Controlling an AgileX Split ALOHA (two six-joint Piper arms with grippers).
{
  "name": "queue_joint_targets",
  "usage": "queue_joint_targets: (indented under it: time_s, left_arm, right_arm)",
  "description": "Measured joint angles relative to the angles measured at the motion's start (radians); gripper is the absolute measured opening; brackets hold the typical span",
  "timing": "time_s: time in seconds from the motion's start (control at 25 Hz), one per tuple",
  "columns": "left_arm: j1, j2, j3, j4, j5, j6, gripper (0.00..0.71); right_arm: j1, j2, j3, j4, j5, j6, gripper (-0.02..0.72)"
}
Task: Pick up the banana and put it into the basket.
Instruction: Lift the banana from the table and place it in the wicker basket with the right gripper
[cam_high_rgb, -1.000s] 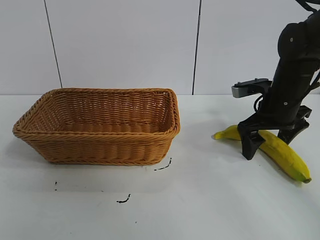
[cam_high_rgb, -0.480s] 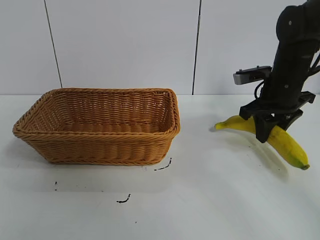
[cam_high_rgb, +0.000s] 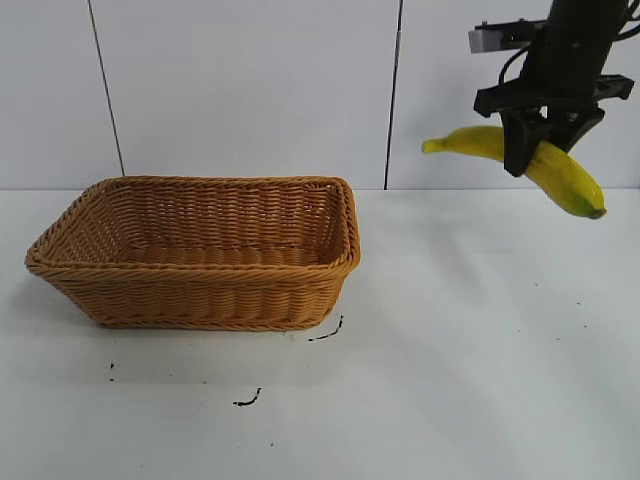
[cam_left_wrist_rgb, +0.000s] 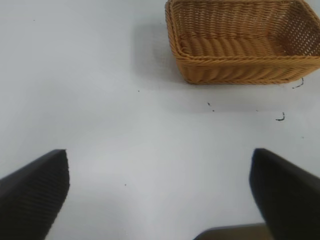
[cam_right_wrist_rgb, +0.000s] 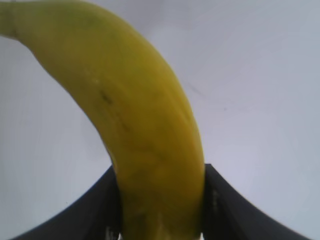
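Note:
My right gripper (cam_high_rgb: 540, 150) is shut on the yellow banana (cam_high_rgb: 565, 178) near its middle and holds it high above the table at the far right, its stem end pointing left. In the right wrist view the banana (cam_right_wrist_rgb: 145, 135) sits clamped between the two black fingers (cam_right_wrist_rgb: 220, 200). The tan woven basket (cam_high_rgb: 200, 292) stands on the table at the left, well apart from the banana, and nothing shows inside it. It also shows in the left wrist view (cam_left_wrist_rgb: 240, 70). My left gripper (cam_left_wrist_rgb: 160, 195) is open above bare table and does not show in the exterior view.
The white table (cam_high_rgb: 450, 380) carries a few small black marks (cam_high_rgb: 247, 400) in front of the basket. A white panelled wall (cam_high_rgb: 250, 90) stands behind.
My right gripper has risen from the table with the banana in it, from tabletop level to well above the basket's rim height. The basket has not moved.

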Motion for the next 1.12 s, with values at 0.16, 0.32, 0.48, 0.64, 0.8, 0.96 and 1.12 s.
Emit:
queue_joint_targets:
  time_s: [0.16,0.32,0.48,0.64,0.8,0.96,1.12]
  left_arm:
    - [0.000,0.000,0.000,0.000,0.000,0.000,0.695]
    - [0.000,0.000,0.000,0.000,0.000,0.000,0.695]
    - [0.000,0.000,0.000,0.000,0.000,0.000,0.695]
    - [0.000,0.000,0.000,0.000,0.000,0.000,0.695]
    - [0.000,0.000,0.000,0.000,0.000,0.000,0.695]
    - [0.000,0.000,0.000,0.000,0.000,0.000,0.695]
    - [0.000,0.000,0.000,0.000,0.000,0.000,0.695]
  right_arm:
    - [0.111,0.000,-0.037,-0.044,0.000,-0.068,0.314]
    - [0.210,0.008,-0.043,-0.077,-0.024,-0.126,0.314]
    - [0.307,0.044,-0.061,-0.082,-0.075,-0.194,0.314]
    - [0.394,0.086,-0.064,-0.081,-0.181,-0.257,0.314]
    - [0.450,0.133,-0.066,-0.079,-0.289,-0.292,0.314]
    - [0.469,0.196,-0.066,-0.080,-0.369,-0.330,0.314]
    - [0.469,0.258,-0.066,-0.082,-0.421,-0.334,0.314]
